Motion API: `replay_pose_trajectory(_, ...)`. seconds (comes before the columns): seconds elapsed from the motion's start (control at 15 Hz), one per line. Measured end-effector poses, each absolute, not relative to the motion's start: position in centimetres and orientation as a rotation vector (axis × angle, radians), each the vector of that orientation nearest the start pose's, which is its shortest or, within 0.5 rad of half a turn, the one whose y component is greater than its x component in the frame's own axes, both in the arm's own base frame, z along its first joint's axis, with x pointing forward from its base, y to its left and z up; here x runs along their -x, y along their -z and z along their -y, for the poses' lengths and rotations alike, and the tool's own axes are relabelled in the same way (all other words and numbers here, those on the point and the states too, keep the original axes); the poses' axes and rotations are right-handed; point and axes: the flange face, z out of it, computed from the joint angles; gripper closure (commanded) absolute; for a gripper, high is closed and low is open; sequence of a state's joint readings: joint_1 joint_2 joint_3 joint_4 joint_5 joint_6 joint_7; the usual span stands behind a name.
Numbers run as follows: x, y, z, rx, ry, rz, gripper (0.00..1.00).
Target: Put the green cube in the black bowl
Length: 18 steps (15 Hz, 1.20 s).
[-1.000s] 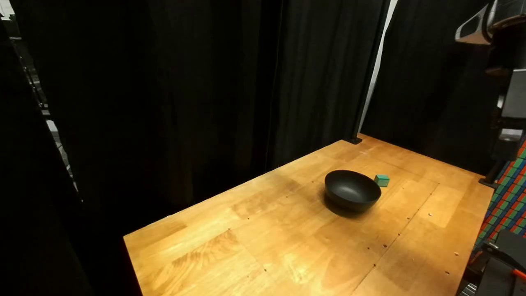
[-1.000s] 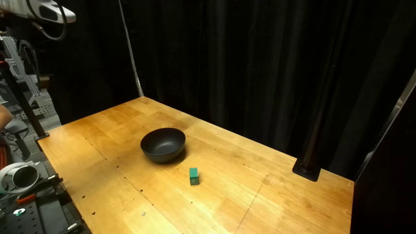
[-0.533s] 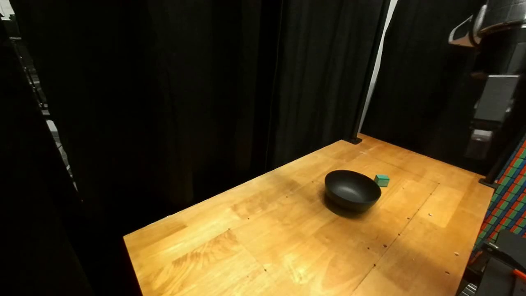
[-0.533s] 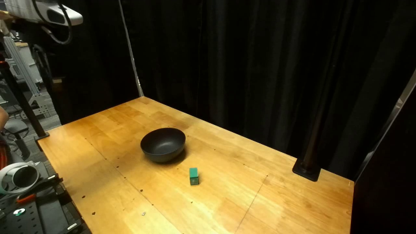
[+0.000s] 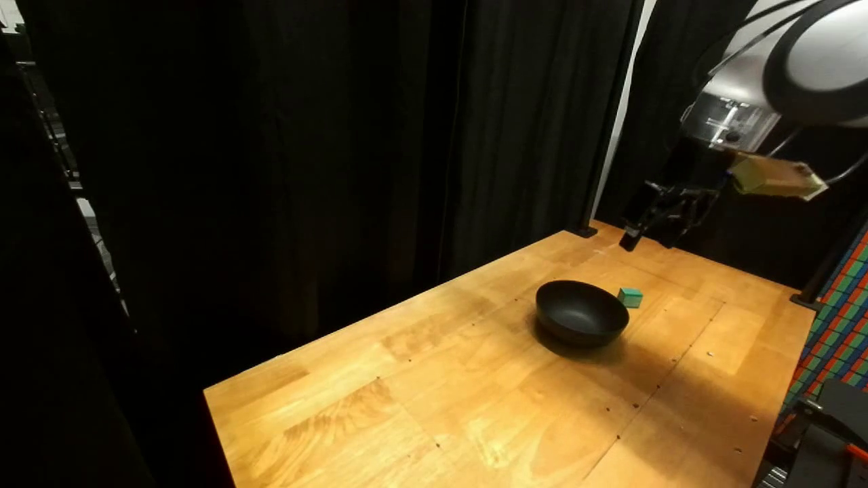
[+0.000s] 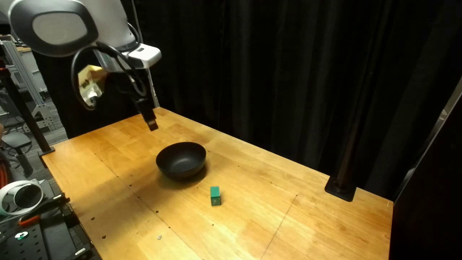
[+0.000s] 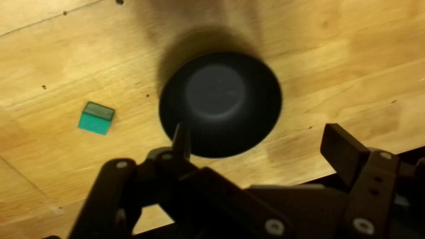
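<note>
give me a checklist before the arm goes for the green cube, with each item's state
1. Dark, block-tipped fingers open and holding nothing: ok, spread wide.
2. Small teal-green, wooden-looking cube resting on the light-brown wooden tabletop: ok.
3. Round black bowl, material unclear, upright with nothing in it: ok.
4. Fingers lined up over the cube: not ok; it lies left of both in the wrist view.
5. Cube apart from the bowl: ok, tabletop shows between them.
6. Room for a finger in that gap: cannot tell.
</note>
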State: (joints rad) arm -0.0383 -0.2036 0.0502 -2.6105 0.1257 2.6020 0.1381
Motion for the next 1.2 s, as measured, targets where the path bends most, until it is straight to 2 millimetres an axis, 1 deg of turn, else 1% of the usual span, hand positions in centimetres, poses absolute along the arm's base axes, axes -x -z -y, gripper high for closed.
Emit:
replay_pose_trajectory(0.2,-46.8,-29.8,4.2,3.072,0.338,-0.558,0.00)
replay_pose_trajectory(0.33,-48.1,-27.2,7.1,3.093,0.346,-0.693,0.00)
replay_pose_trajectory(0.47,-49.1,-25.2,9.8,3.105,0.350,-0.819,0.00)
replay_pose_trajectory(0.6,-50.1,-23.6,11.8,3.104,0.346,-0.930,0.00)
replay_pose_trajectory(0.67,-50.5,-22.9,12.4,3.102,0.339,-0.974,0.00)
replay_pose_trajectory(0.8,-51.2,-21.2,13.1,3.099,0.314,-1.043,0.00)
replay_pose_trajectory(1.0,-51.7,-18.7,13.3,3.083,0.260,-1.122,0.00)
replay_pose_trajectory(1.2,-52.1,-16.7,13.7,3.069,0.229,-1.183,0.00)
